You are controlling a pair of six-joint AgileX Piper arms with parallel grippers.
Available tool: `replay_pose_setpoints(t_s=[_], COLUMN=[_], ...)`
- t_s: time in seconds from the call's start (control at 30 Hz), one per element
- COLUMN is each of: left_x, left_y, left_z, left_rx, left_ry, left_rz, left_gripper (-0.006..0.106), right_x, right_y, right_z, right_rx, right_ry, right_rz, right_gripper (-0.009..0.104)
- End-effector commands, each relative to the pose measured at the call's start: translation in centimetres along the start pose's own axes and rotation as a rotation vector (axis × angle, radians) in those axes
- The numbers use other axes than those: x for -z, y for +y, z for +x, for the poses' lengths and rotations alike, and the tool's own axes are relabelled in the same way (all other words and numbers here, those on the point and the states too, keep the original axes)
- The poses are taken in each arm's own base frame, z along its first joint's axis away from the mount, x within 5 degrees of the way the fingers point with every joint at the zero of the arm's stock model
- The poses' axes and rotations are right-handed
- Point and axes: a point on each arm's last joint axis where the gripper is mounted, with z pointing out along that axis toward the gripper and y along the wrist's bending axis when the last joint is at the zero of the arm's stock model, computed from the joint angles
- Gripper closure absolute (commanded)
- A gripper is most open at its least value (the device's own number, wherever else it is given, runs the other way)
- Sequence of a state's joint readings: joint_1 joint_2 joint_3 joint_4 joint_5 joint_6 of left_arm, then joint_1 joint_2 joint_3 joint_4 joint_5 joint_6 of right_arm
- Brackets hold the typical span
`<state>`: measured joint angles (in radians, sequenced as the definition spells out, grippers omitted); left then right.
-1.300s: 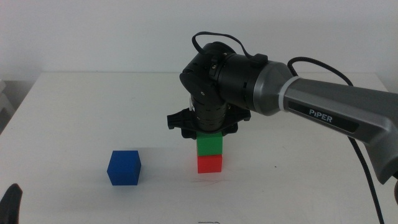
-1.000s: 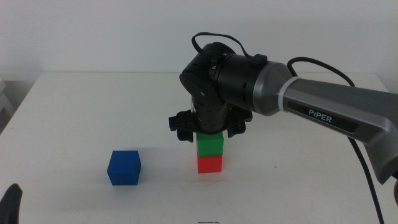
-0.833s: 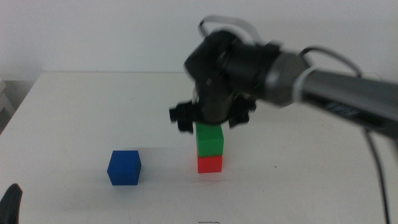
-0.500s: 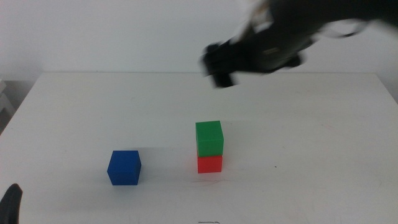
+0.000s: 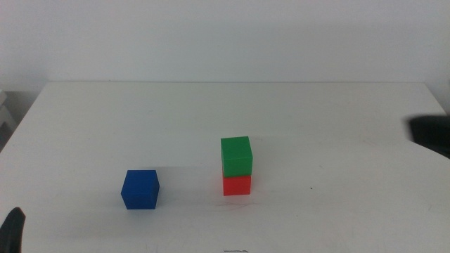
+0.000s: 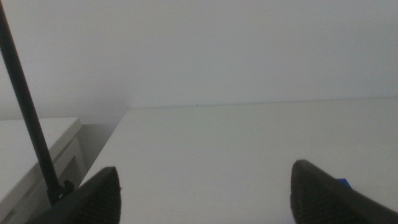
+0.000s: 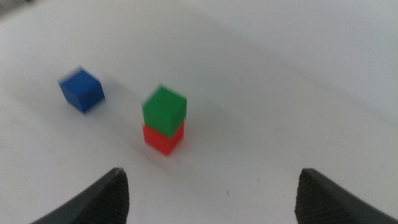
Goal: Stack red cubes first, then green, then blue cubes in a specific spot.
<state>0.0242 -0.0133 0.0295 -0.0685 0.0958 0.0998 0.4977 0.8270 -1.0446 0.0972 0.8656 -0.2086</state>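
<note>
The green cube (image 5: 236, 155) sits on the red cube (image 5: 238, 185) near the table's middle, edges slightly turned against each other. The blue cube (image 5: 140, 190) stands alone on the white tabletop to their left. The right wrist view shows the same green cube (image 7: 164, 108), red cube (image 7: 163, 138) and blue cube (image 7: 82, 89) from well above. My right gripper (image 7: 211, 208) is open, empty and far from the stack; in the middle view it is a dark blur at the right edge. My left gripper (image 6: 205, 202) is open and empty, waiting at the front left corner.
A sliver of the blue cube (image 6: 343, 183) shows beside one left jaw. A thin dark rod (image 6: 28, 118) and a low white shelf (image 6: 31, 143) stand beyond the table's left edge. The white table (image 5: 337, 126) carries only the three cubes.
My right gripper let go of the green cube on the red cube, rose, and swung away to the right edge. The stack stayed put. The blue cube and left arm have not moved.
</note>
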Motion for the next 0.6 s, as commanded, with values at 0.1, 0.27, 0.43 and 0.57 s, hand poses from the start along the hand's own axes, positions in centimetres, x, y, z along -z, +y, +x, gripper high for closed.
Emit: replay_pose_setpoints(t_s=[0.1, 0.27, 0.43, 0.57], left_x=[0.2, 0.2, 0.2, 0.2], left_y=[0.1, 0.1, 0.1, 0.1], left_z=[-0.9, -0.9, -0.9, -0.9], left_rx=[0.016, 0.016, 0.016, 0.016], left_ry=[-0.100, -0.100, -0.100, -0.100], left_rz=[-0.005, -0.005, -0.005, -0.005], left_gripper=[0.007, 0.007, 0.007, 0.007], right_x=[4.6, 5.3, 5.3, 5.3], right_y=[0.8, 1.1, 1.2, 1.1], right_z=[1.9, 2.7, 2.7, 2.5], right_rx=[0.045, 0.065, 0.056, 0.056], right_ry=[-0.257, -0.281, -0.284, -0.300], right_rz=[0.018, 0.013, 0.003, 0.009], right_gripper=[0.017, 0.017, 0.017, 0.017])
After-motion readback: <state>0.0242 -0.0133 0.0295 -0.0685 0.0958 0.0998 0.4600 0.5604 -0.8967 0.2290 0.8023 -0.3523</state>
